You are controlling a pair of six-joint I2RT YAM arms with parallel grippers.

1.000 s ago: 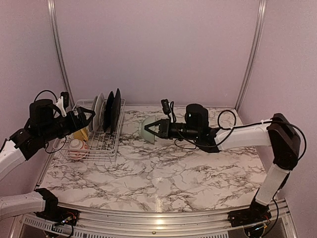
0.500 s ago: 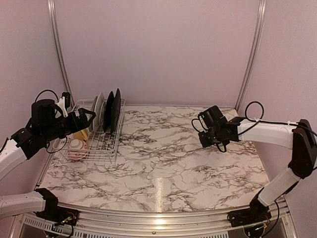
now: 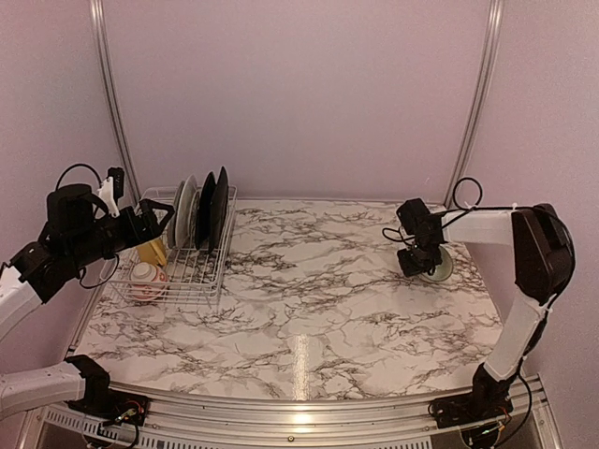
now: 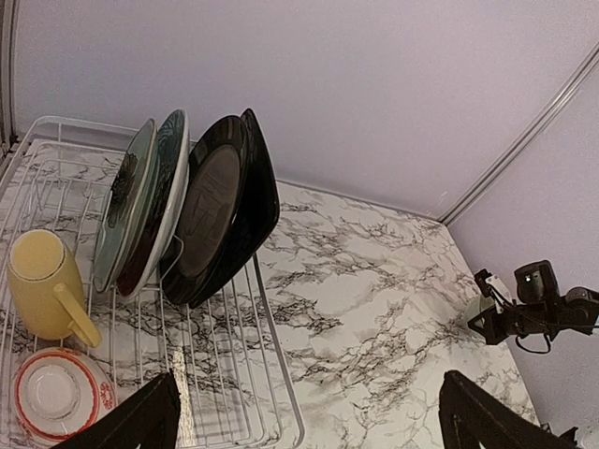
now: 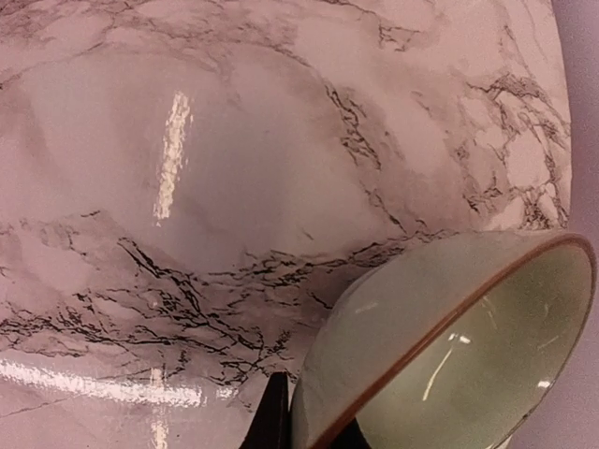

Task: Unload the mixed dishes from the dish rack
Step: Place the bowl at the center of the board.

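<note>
The mixed dishes are standing mostly in the dish rack [image 4: 277, 355] on the left of the bench [image 3: 299, 318]; one is out at the right side.

Nearest to us, the small red-and-white patterned bowl [image 4: 54, 393] is sitting upside down in the rack's near corner, and the yellow mug [image 4: 37, 285] is standing just behind it. The left gripper [image 3: 159, 223] is hovering beside this end of the rack with its fingers spread wide, holding nothing.

Across the bench, the right gripper [image 3: 417, 261] is pinching the rim of the pale green bowl [image 5: 449, 346]. The bowl is being held tilted near the right edge of the bench. We are unable to tell whether it is touching the surface.

At the far end of the rack, the black plates [image 4: 220, 210] are leaning together in the slots, beside two lighter plates [image 4: 140, 201].

We are judging the set-down of the green bowl to be the step in hand, and we are flagging these hazards:
- Releasing the bowl while it is tilted is likely to leave it rocking or rolling toward the bench edge.
- Lifting one plate is likely to tip the neighbour leaning on it.
- Lifting the mug at an angle is risking a snag between its handle and the wires.
</note>
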